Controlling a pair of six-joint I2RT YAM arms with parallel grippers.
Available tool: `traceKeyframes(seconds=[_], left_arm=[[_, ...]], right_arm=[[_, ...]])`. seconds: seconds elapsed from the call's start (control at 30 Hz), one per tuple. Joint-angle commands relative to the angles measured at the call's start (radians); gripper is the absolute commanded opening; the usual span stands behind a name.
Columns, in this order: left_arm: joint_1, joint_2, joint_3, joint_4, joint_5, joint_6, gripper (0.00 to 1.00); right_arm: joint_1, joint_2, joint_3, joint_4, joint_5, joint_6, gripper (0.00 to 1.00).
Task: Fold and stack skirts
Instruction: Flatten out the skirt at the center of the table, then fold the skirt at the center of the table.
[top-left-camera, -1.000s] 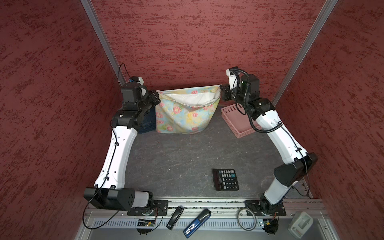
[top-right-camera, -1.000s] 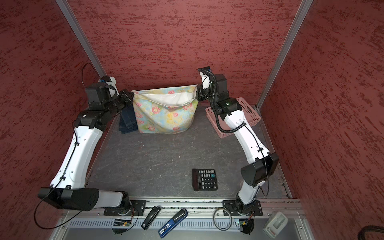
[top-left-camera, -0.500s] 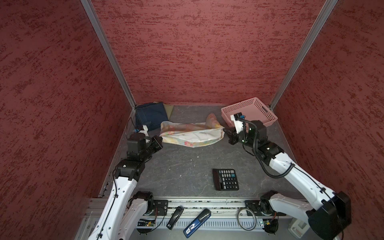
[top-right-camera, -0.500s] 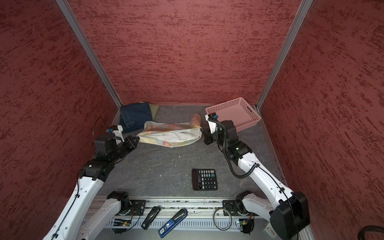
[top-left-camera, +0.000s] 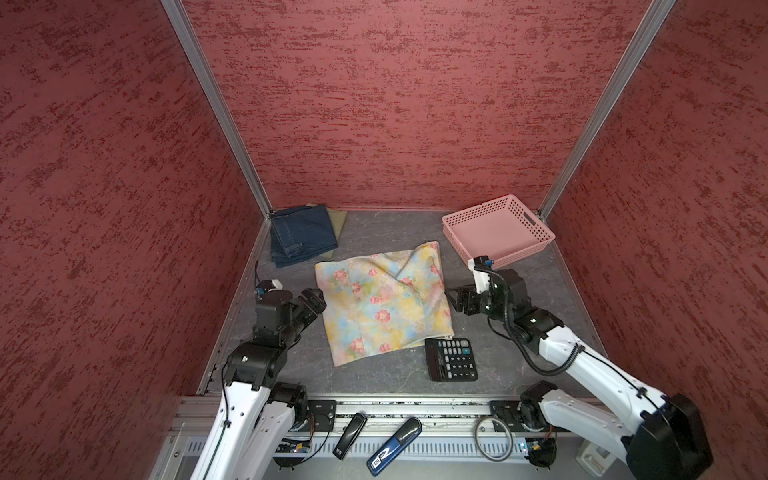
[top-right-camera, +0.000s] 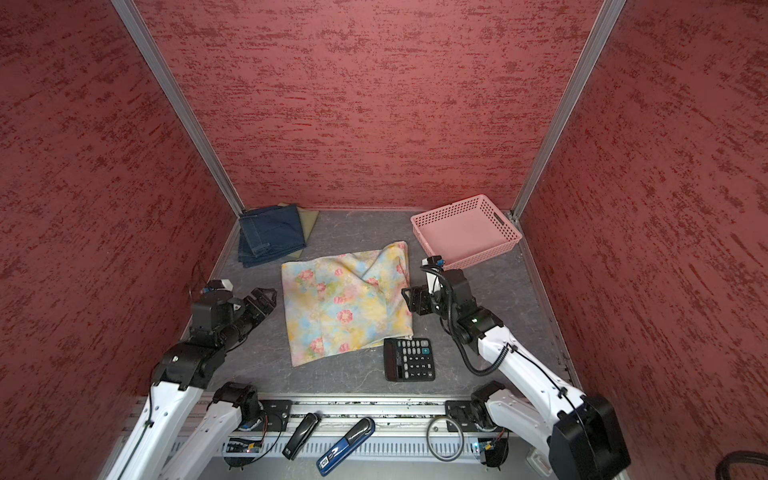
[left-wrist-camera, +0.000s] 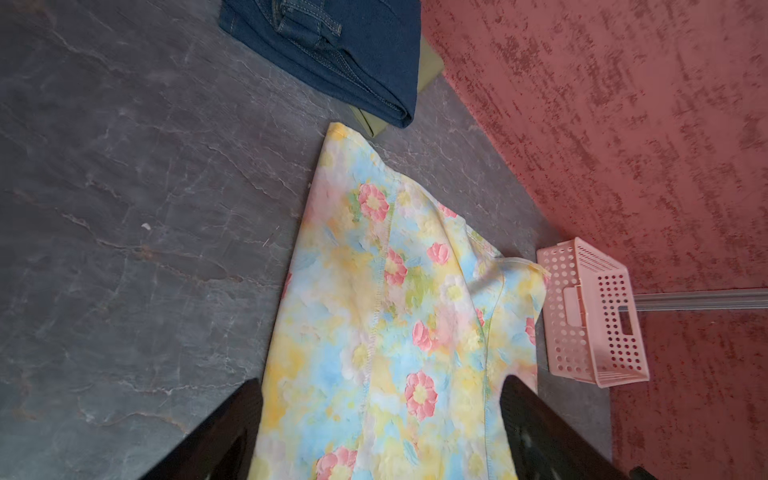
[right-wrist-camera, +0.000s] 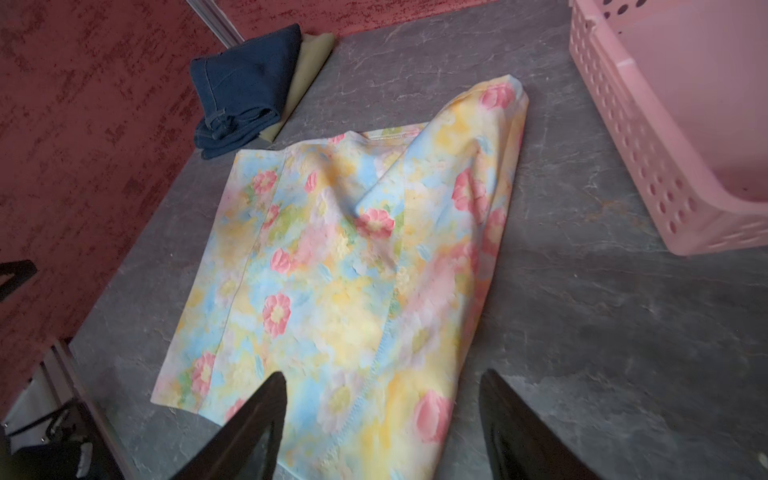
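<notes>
The floral skirt (top-left-camera: 382, 303), stretched aloft between both arms a second ago, now lies spread mid-table, ready for folding. The denim skirt (top-left-camera: 303, 235) sits folded atop the olive skirt (top-left-camera: 338, 219) in the far corner. The left gripper (top-left-camera: 315, 298) and right gripper (top-left-camera: 454, 299) gape empty beside the floral skirt's edges.

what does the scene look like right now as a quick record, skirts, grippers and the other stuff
floral skirt: spread out in the centre, far right corner folded over, not held
denim skirt: folded, far left corner, lying on olive skirt
left gripper: jaws open, beside floral skirt's left edge
right gripper: jaws open, beside its right edge
pink basket: far right corner
calculator: by floral skirt's near right corner
</notes>
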Motion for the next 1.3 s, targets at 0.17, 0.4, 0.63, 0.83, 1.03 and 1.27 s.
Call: traceKeyframes(seconds=[0.17, 0.4, 0.63, 0.83, 1.03, 1.27], left_arm=[[-0.09, 0.42, 0.056, 0.053, 0.011, 0.103, 0.9], [-0.111, 0.614, 0.049, 0.1, 0.022, 0.098, 0.9], [-0.109, 0.721, 0.026, 0.153, 0.016, 0.096, 0.89], [-0.1, 0.794, -0.008, 0.219, 0.017, 0.052, 0.86], [-0.09, 0.842, -0.028, 0.263, 0.02, 0.025, 0.83], [-0.092, 0.877, -0.056, 0.355, 0.054, 0.007, 0.7]], right_arm=[[-0.023, 0.257, 0.057, -0.012, -0.019, 0.137, 0.75], [-0.044, 0.474, 0.105, 0.089, -0.079, 0.193, 0.72], [-0.052, 0.539, 0.13, 0.196, -0.117, 0.212, 0.4], [-0.043, 0.533, 0.192, 0.121, -0.089, 0.144, 0.0], [0.015, 0.525, 0.282, 0.007, -0.005, 0.087, 0.0], [0.116, 0.553, 0.436, -0.117, 0.083, 0.049, 0.0]])
